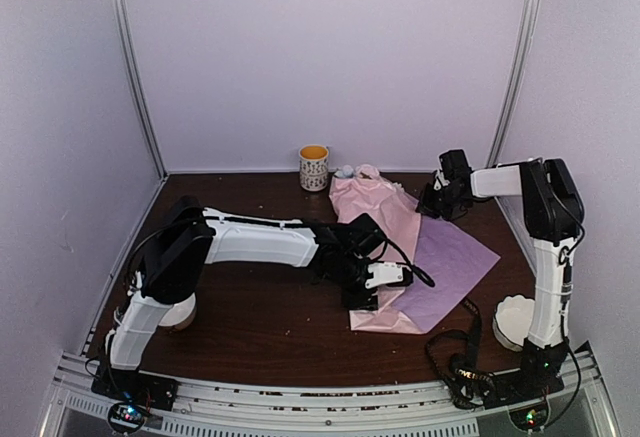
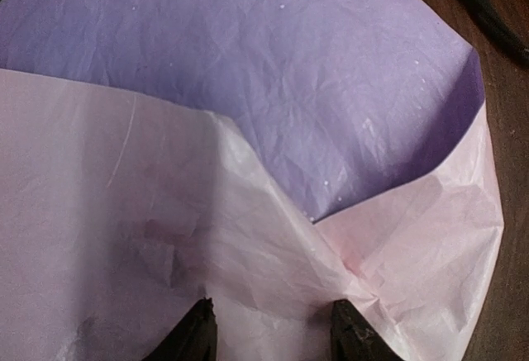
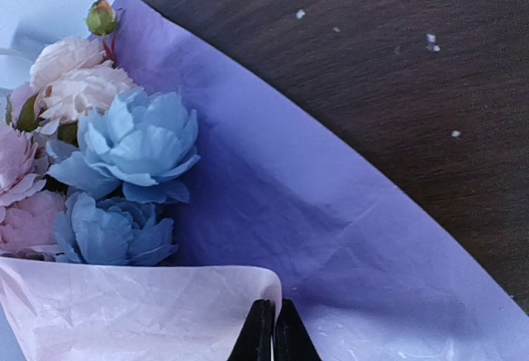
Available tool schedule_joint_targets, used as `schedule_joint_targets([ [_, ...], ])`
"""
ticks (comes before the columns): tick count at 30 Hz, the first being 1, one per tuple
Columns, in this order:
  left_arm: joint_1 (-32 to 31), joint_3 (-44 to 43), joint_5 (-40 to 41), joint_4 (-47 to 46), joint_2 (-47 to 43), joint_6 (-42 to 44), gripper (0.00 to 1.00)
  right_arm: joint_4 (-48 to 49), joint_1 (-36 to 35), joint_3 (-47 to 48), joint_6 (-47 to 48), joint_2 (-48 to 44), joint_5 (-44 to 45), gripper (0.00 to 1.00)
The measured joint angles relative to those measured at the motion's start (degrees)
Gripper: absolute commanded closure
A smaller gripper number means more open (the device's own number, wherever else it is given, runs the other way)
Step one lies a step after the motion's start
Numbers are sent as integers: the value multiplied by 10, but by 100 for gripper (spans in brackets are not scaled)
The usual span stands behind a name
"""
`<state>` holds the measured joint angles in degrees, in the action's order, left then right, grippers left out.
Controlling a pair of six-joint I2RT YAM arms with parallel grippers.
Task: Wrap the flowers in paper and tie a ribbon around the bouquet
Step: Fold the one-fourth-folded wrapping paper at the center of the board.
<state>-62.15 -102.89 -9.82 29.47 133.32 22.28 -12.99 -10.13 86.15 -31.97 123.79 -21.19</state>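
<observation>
right wrist | paper beneath closed right gripper | flowers upper-left of it

Soft, even light fills the overhead view, tinted lilac by the walls. The dark counter shows only faint shadows, and detail there is coarse. Just ahead of the left hand a grey shadow crosses the paper, whose creases read crisply beyond it. Left of the right hand the flowers are sharp. The corner beyond them bleaches to pale glare.
</observation>
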Motion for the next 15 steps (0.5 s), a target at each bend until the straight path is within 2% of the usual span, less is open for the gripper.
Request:
schedule_joint_targets([
  [3,0,0,-4,0,0,-1,50,-10,11,7,-13,0,0,93],
  [6,0,0,-5,1,0,-1,50,-10,19,5,-26,-7,4,81],
  [10,0,0,-6,1,0,-2,48,-33,30,-7,-23,-39,21,76],
  [13,0,1,-6,0,0,-4,46,-69,30,-30,6,-106,59,67],
  [15,0,4,-7,-5,0,-5,46,-95,20,-71,25,-182,97,64],
])
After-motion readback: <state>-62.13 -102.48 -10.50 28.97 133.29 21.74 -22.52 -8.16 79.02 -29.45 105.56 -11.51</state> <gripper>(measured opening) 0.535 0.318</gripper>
